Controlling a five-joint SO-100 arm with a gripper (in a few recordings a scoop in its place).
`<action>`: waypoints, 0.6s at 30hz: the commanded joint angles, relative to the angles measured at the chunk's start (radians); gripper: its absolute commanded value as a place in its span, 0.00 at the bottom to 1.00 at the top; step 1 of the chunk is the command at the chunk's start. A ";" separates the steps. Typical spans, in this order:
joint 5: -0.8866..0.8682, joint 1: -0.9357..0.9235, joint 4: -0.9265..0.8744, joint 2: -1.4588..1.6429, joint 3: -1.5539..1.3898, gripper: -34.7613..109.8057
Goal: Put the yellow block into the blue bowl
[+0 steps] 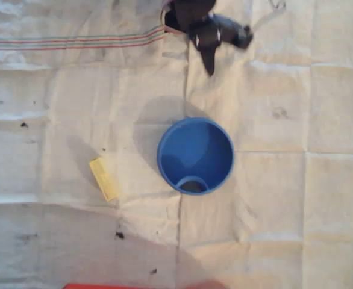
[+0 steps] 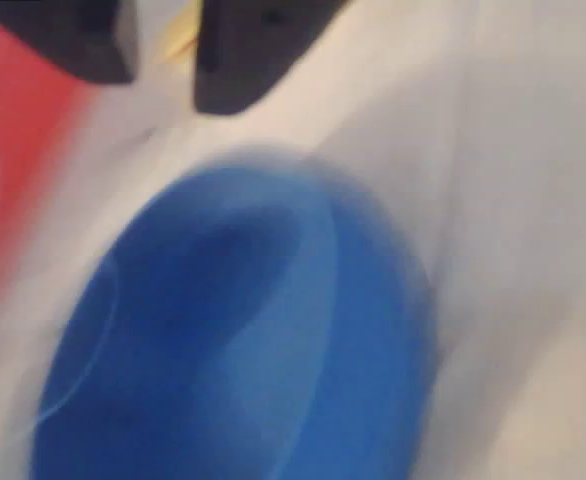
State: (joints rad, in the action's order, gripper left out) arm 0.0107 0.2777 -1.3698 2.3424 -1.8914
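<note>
Looking from overhead, you have one yellow block (image 1: 103,178) left of one blue bowl (image 1: 196,155); your gripper (image 2: 163,60) hangs narrowly parted, empty.

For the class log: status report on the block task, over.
End effector empty, at top edge above bowl. Block on cloth, left of bowl, untouched. Path clear.

Arm, overhead view: dark, near-black moulded body (image 1: 194,18) of blocky segments, with a rounded dark housing (image 1: 237,35) projecting to one side. The black two-finger gripper (image 1: 209,63) tapers to a narrow pointed tip. Wrist view, blurred: two dark, matte fingers (image 2: 243,50) with blunt, squared ends. No markings, screws or cables can be made out.
</note>
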 commanded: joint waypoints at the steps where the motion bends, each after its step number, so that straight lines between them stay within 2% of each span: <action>1: -0.015 -0.138 -0.051 -0.304 0.357 0.24; 9: -0.015 -0.290 -0.127 -0.646 0.773 0.24; 18: -0.014 -0.367 -0.123 -0.943 1.009 0.24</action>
State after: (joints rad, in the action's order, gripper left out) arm 0.0107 -0.0614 -1.4987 1.4389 -1.0201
